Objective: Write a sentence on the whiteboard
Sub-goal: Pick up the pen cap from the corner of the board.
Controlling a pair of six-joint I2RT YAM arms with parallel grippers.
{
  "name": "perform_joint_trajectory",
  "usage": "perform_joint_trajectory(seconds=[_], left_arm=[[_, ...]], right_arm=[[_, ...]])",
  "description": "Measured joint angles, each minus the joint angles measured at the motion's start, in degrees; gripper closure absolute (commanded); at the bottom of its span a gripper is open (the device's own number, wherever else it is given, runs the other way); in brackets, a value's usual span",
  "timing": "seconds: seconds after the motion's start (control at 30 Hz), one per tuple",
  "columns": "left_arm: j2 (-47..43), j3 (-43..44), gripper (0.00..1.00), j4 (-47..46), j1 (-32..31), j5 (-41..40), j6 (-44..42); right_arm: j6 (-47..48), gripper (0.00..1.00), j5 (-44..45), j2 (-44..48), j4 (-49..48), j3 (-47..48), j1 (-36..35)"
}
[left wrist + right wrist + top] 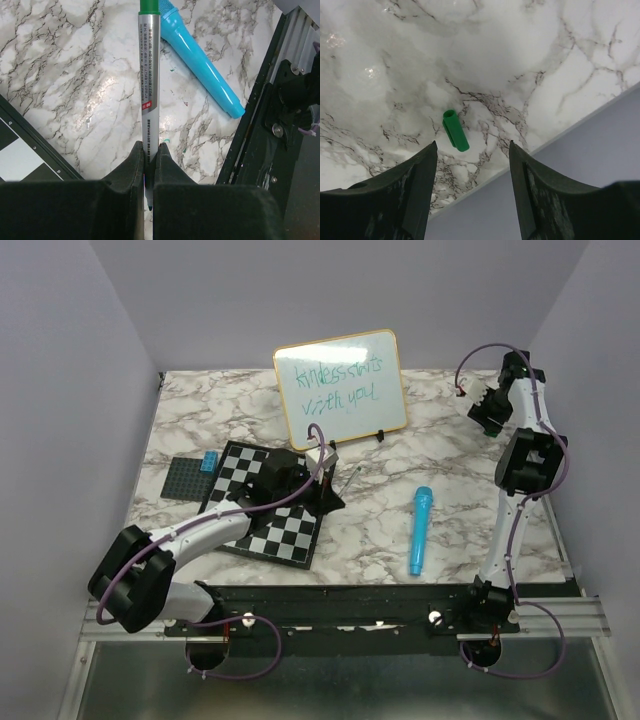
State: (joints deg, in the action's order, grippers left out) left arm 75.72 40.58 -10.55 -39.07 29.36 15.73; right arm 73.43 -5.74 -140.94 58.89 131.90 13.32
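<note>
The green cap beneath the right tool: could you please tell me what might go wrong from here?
The green cap is small, round and lies close to the table edge by the wall; the open right tool could nudge it so it rolls away. The left tool pinches the marker near one end, so the long free length may pivot or slip under any push.

The yellow-framed whiteboard [384, 412] stands propped upright, its face carrying the green handwritten sentence [325, 373] in two lines.
</note>
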Motion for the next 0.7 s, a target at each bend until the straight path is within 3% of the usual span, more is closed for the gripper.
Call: perform_joint_trajectory(seconds=[0.7], left_arm=[[1.2, 2.2, 1.0, 1.2, 0.7, 1.1, 0.2]], right_arm=[[3.1, 0.41, -1.5, -5.5, 5.6, 4.9, 0.9]])
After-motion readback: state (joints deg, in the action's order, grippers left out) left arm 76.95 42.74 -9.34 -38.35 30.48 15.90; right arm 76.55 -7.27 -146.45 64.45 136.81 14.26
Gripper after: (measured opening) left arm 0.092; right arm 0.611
